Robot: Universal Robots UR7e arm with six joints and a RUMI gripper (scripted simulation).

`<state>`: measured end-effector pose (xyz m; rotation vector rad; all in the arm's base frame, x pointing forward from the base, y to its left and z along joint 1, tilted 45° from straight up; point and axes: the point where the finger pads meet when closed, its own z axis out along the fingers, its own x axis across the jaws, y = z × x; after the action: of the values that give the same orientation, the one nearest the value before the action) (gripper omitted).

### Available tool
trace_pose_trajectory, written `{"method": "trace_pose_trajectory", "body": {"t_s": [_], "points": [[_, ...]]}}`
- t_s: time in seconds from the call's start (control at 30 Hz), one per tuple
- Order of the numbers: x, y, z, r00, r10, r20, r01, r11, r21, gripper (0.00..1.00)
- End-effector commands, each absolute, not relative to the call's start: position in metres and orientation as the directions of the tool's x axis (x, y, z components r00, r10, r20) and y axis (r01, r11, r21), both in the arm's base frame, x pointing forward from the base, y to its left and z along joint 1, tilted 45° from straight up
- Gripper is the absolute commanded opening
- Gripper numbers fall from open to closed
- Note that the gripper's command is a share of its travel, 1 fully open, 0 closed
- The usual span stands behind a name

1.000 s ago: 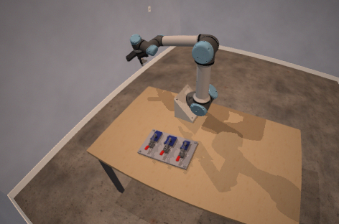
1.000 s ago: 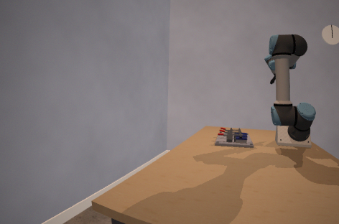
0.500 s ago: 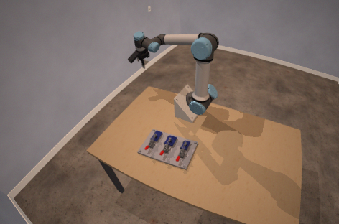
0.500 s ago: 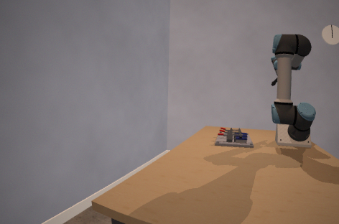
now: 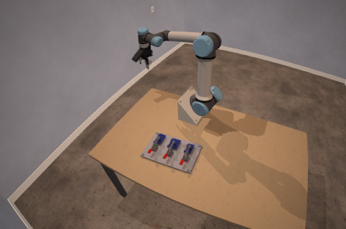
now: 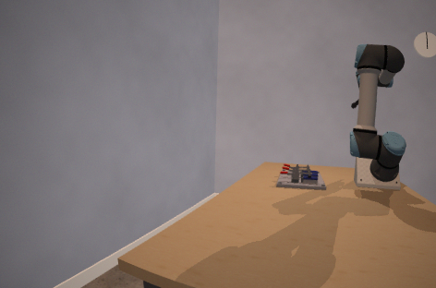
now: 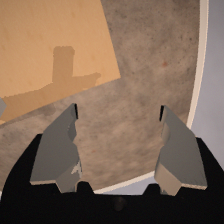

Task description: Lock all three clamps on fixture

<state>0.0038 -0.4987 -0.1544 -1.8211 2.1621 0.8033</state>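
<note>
A grey fixture plate lies on the wooden table near its front left edge. It carries three clamps with blue parts and red handle tips: left, middle and right. The red tips point toward the table's front edge. The fixture also shows small in the exterior view. My gripper hangs high in the air, far behind and left of the fixture, beyond the table's back corner. In the wrist view its fingers are open with nothing between them, above the floor.
The arm's base stands on a white block at the table's back edge. The wrist view shows the table's corner, the floor and a white skirting board by the wall.
</note>
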Motion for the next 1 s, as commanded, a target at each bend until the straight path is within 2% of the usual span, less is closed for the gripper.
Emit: {"method": "trace_pose_trajectory", "body": {"t_s": [0.0, 0.13, 0.3, 0.7, 0.87, 0.97], "points": [[0.004, -0.499, -0.155, -0.204, -0.84, -0.503, -0.963, 0.081, 0.255, 0.58], [0.004, -0.499, -0.155, -0.204, -0.84, -0.503, -0.963, 0.081, 0.255, 0.58], [0.004, -0.499, -0.154, -0.013, -0.758, -0.652, -1.0, -0.007, 0.028, 0.58], [0.004, -0.499, -0.154, -0.013, -0.758, -0.652, -1.0, -0.007, 0.028, 0.58], [0.048, -0.469, -0.128, 0.088, -0.706, -0.703, -0.995, -0.037, -0.088, 0.58], [0.048, -0.469, -0.128, 0.088, -0.706, -0.703, -0.995, -0.037, -0.088, 0.58]]}}
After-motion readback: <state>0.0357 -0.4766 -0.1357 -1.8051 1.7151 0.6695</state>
